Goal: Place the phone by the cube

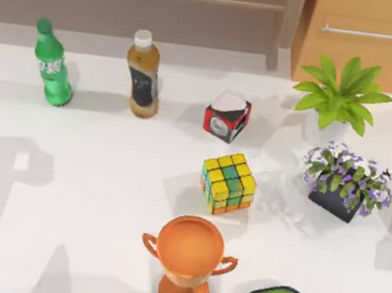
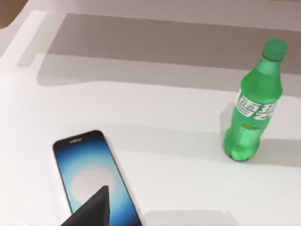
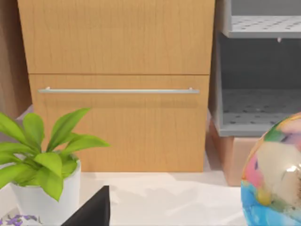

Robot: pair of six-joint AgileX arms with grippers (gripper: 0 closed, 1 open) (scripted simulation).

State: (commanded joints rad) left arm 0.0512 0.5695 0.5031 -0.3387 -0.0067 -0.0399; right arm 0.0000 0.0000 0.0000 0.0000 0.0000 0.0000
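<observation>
The flat, glossy phone (image 2: 91,176) lies on the smooth white table (image 2: 178,141) under the left gripper (image 2: 91,209), whose finger state I cannot tell, well apart from the tiled cube (image 1: 228,182).

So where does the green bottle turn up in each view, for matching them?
Top view: the green bottle stands upright at the table's far left, left of the amber bottle.
Left wrist view: it stands upright on the white table, apart from the phone lying flat.
Right wrist view: not in it.
Shared landmark: the leafy plant in a white pot, in top and right wrist views.
</observation>
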